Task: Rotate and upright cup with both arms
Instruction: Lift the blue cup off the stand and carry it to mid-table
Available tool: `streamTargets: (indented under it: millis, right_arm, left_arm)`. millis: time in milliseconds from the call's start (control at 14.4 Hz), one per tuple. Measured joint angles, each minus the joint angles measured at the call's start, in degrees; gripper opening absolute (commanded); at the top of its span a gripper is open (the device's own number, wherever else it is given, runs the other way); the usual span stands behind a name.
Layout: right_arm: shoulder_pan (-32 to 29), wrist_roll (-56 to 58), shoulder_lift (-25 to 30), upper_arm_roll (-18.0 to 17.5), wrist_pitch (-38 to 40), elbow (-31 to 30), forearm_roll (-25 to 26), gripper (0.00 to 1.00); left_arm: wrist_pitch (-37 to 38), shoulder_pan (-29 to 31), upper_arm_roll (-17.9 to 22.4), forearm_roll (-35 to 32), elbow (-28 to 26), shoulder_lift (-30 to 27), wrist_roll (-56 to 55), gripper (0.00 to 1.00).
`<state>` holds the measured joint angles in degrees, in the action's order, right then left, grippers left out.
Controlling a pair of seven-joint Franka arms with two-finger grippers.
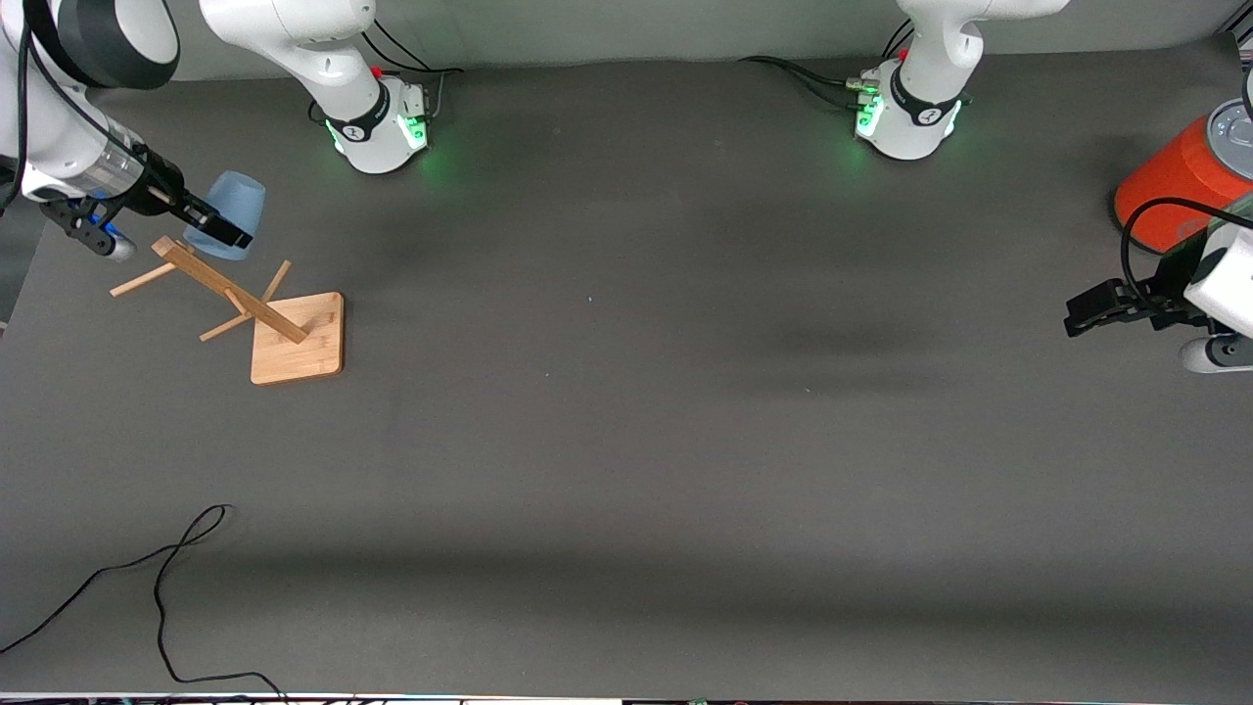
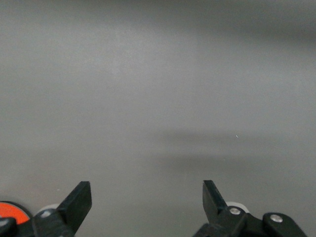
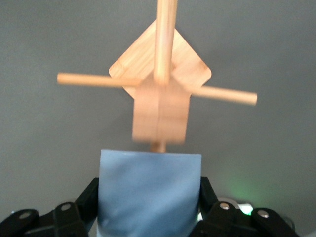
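Note:
The pale blue cup (image 1: 237, 199) is held up in the air at the right arm's end of the table. My right gripper (image 1: 227, 229) is shut on its sides, over the top of the wooden rack (image 1: 297, 339). In the right wrist view the cup (image 3: 148, 170) fills the space between the black fingers (image 3: 90, 193) of my right gripper (image 3: 149, 195), with the rack (image 3: 160, 111) straight ahead of it. The cup's open end is hidden. My left gripper (image 1: 1075, 319) is open and empty, high over the table at the left arm's end. It also shows in the left wrist view (image 2: 146, 190).
A big orange cylinder (image 1: 1175, 191) with a grey lid lies beside the left gripper, toward the robots' bases; a bit of it shows in the left wrist view (image 2: 10, 211). A black cable (image 1: 166, 578) trails on the table near the front camera.

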<state>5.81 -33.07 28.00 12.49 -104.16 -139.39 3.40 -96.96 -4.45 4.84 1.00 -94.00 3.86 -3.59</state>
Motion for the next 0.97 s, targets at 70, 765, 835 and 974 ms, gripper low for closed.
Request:
streamTargets:
  millis: [70, 765, 835, 974]
  right_arm:
    - [1.7, -2.5, 1.3, -0.1, 1.4, 0.2, 0.0, 0.33]
    - [31.2, -43.9, 5.6, -0.7, 6.8, 6.6, -3.6, 0.29]
    - [34.5, -48.2, 3.2, -0.8, 5.7, 8.5, -4.5, 0.29]
    - [39.0, -54.5, -4.8, -0.9, 4.0, 15.0, -5.8, 0.28]
  left_arm:
    - [0.0, 0.0, 0.0, 0.0, 0.0, 0.0, 0.0, 1.00]
    - [0.1, 0.0, 0.0, 0.0, 0.0, 0.0, 0.1, 1.00]
    - [0.2, 0.0, 0.0, 0.0, 0.0, 0.0, 0.3, 1.00]
    - [0.1, 0.0, 0.0, 0.0, 0.0, 0.0, 1.1, 1.00]
